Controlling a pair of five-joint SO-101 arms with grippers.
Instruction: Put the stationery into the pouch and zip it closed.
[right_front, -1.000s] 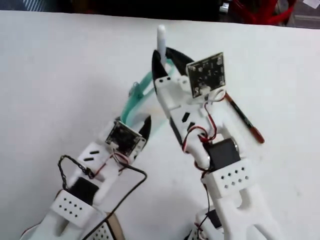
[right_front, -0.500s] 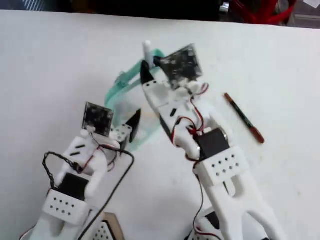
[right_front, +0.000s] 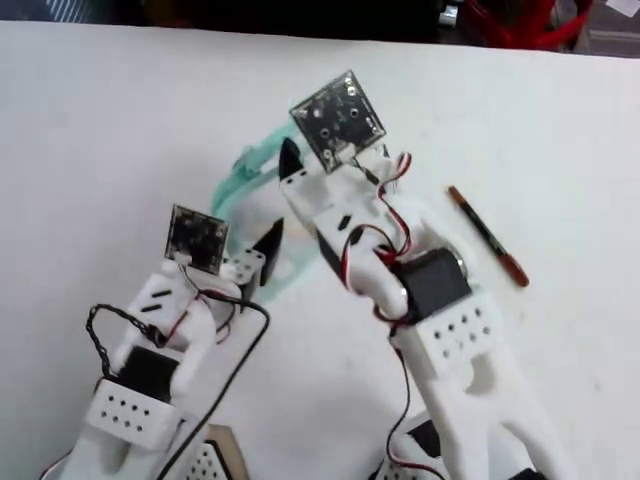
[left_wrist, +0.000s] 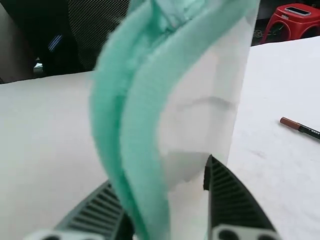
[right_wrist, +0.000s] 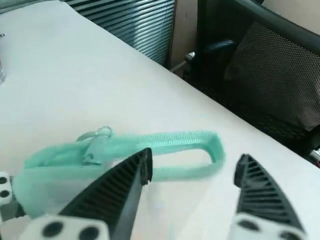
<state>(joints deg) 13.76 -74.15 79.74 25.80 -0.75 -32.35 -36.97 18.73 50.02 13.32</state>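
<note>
Teal-edged pouch (right_front: 245, 175) gaping, pen (right_front: 487, 236) outside on table (right_front: 100, 120)

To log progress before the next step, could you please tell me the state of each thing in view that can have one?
pouch: unzipped, mouth open
pen: lying on the table, outside the pouch
left gripper: fingers closed on the pouch's edge
right gripper: fingers open, empty, above the pouch's mouth
</note>
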